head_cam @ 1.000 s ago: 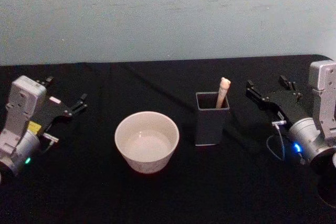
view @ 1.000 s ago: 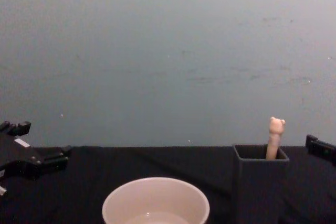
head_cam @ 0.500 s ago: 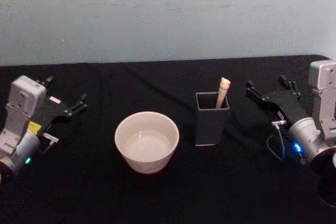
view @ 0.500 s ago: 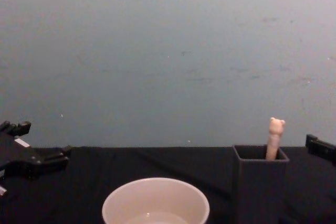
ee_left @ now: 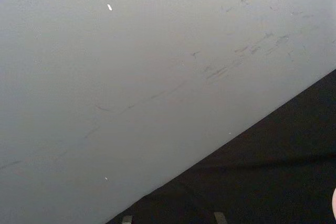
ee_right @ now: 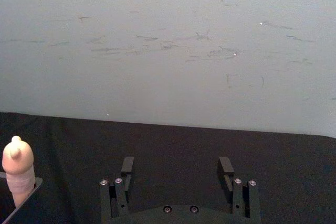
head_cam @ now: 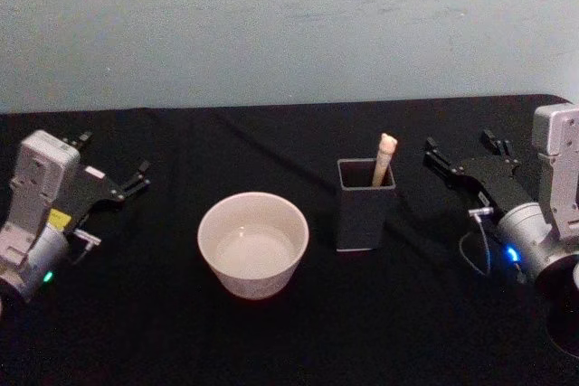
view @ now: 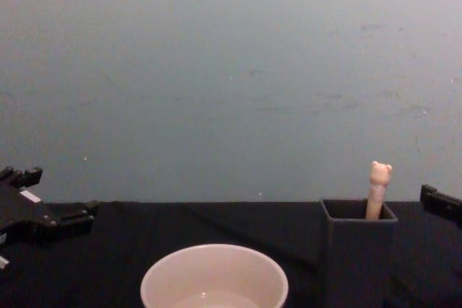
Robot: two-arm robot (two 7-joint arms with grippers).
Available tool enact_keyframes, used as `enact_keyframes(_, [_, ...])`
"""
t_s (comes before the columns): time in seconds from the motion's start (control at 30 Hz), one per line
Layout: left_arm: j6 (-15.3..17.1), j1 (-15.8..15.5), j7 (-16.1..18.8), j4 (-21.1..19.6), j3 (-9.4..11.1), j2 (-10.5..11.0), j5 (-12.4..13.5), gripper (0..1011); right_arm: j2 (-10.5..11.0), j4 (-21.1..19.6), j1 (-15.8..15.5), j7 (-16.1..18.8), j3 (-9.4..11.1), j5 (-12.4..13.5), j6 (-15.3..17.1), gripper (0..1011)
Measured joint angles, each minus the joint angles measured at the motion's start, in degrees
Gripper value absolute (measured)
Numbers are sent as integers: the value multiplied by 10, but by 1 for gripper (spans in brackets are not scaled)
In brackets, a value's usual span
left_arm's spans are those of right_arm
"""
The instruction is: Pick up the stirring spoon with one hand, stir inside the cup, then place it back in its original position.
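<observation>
Across the black surface (head_cam: pixel 298 332), largest first: the cup (head_cam: pixel 253 243) sits near centre, wide, rigid, probably steady under stirring. Just right of it, a dark square holder (head_cam: pixel 365 204). The stirring spoon (head_cam: pixel 384 158) stands tilted inside, only the bear-head handle clear of the rim; bowl hidden. Judged light, stiff, slim and smooth, so apt to slip or swivel; best pinched on the handle just below the head. Right gripper (head_cam: pixel 463 161), fingers (ee_right: pixel 127 167) spread apart and empty, sits right of the holder. Left gripper (head_cam: pixel 114 176) parked far left, released, empty.
</observation>
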Motion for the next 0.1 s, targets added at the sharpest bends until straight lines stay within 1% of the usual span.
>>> enact_keyframes(0.1, [0, 0, 0, 0, 0, 0, 0, 1001, 0, 0, 0, 0, 0, 0, 0, 1002])
